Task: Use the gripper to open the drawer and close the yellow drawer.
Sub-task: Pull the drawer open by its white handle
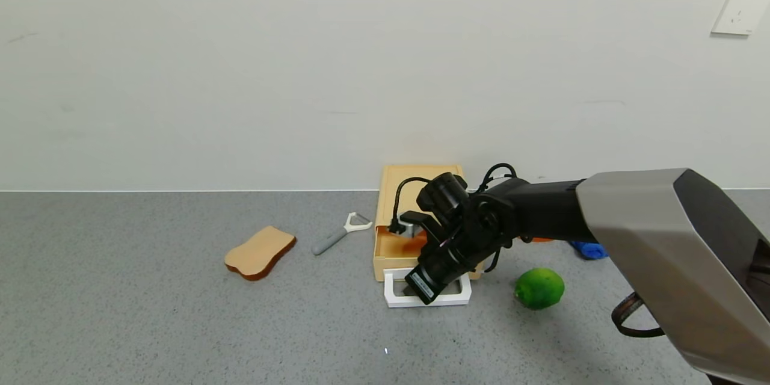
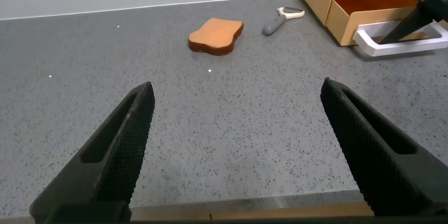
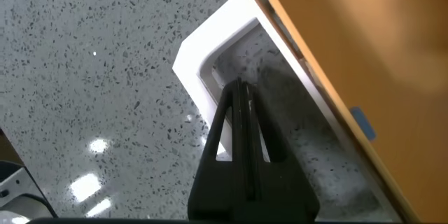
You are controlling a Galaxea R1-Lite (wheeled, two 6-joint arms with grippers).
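From the head, your right gripper [image 1: 415, 290] reaches down into the white handle [image 1: 428, 298] of the yellow drawer [image 1: 415, 228], pulled partly out near the wall. Your left gripper [image 2: 238, 154] hovers spread over the counter [image 2: 231, 112]. At the right wrist, fingers [image 3: 241, 122] pressed together sit inside the handle loop.

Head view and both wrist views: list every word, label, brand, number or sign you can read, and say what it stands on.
No text in these pictures can be read.
White label on the right gripper, hooked in the drawer handle with jaws closed: print too small to read.
Wall socket: faint marks, unreadable.
Blue tag on the drawer front, right wrist view: blank as far as can be seen.
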